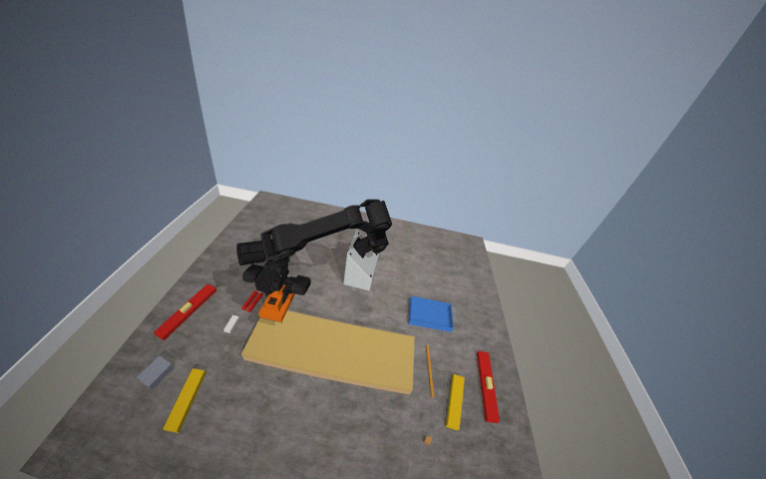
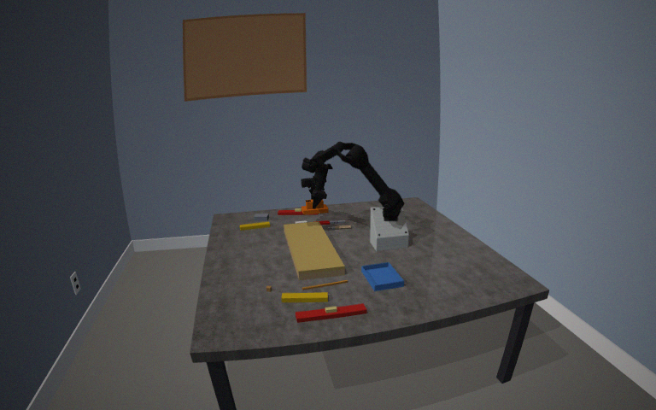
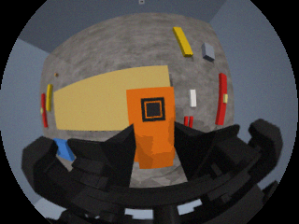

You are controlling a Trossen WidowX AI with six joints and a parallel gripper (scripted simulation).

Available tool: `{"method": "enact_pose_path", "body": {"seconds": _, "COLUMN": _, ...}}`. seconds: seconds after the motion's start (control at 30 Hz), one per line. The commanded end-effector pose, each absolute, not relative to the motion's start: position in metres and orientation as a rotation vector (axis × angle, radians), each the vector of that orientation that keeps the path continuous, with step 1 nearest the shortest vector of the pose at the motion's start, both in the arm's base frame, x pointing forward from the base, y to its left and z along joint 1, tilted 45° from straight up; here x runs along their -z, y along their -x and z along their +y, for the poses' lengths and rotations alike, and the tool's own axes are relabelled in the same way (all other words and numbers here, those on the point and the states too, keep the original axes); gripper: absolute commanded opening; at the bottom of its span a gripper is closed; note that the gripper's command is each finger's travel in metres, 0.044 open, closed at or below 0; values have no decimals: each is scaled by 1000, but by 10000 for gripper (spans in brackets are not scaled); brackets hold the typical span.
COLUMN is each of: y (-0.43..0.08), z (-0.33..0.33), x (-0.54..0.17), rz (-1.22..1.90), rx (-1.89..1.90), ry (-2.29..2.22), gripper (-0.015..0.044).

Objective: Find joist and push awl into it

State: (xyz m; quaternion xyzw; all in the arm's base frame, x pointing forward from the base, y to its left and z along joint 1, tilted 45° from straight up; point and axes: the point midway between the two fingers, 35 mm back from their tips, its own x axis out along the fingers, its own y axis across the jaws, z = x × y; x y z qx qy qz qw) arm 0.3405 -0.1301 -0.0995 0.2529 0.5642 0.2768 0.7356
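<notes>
The orange stud finder (image 1: 272, 311) (image 2: 321, 210) (image 3: 135, 103) is between the fingers of my gripper (image 1: 283, 292) (image 2: 315, 202) (image 3: 152, 123), which is shut on it. It is held above the table by the left end of the tan floor panel (image 1: 338, 349) (image 2: 314, 248) (image 3: 89, 105), overlapping that end in the wrist view. The blue tray (image 1: 431, 325) (image 2: 389, 286) (image 3: 64, 150) stands beyond the panel's other end and holds nothing. The awl's pale handle (image 2: 344, 226) shows in the exterior view on the table; the awl is hidden in the other views. The joist is not visible.
Red-handled pliers (image 1: 251, 301) (image 2: 324, 222) and a white block (image 1: 230, 323) (image 3: 192, 98) lie left of the panel. Red levels (image 1: 176, 318) (image 1: 488, 395) and yellow bars (image 1: 185, 400) (image 1: 455, 402) lie on both sides. A thin orange stick (image 1: 430, 370) lies near the panel's right end.
</notes>
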Motion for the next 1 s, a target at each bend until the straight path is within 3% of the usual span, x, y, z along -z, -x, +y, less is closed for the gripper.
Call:
{"method": "enact_pose_path", "body": {"seconds": 0.0, "y": -360, "z": -132, "x": 97, "rz": 1224, "rx": -609, "ry": -554, "gripper": 0}}
{"method": "enact_pose_path", "body": {"seconds": 0.27, "y": -389, "z": -128, "x": 97, "rz": 1218, "rx": -621, "ry": -551, "gripper": 0}}
{"method": "enact_pose_path", "body": {"seconds": 0.97, "y": -389, "z": -104, "x": 123, "rz": 1217, "rx": -622, "ry": -551, "gripper": 0}}
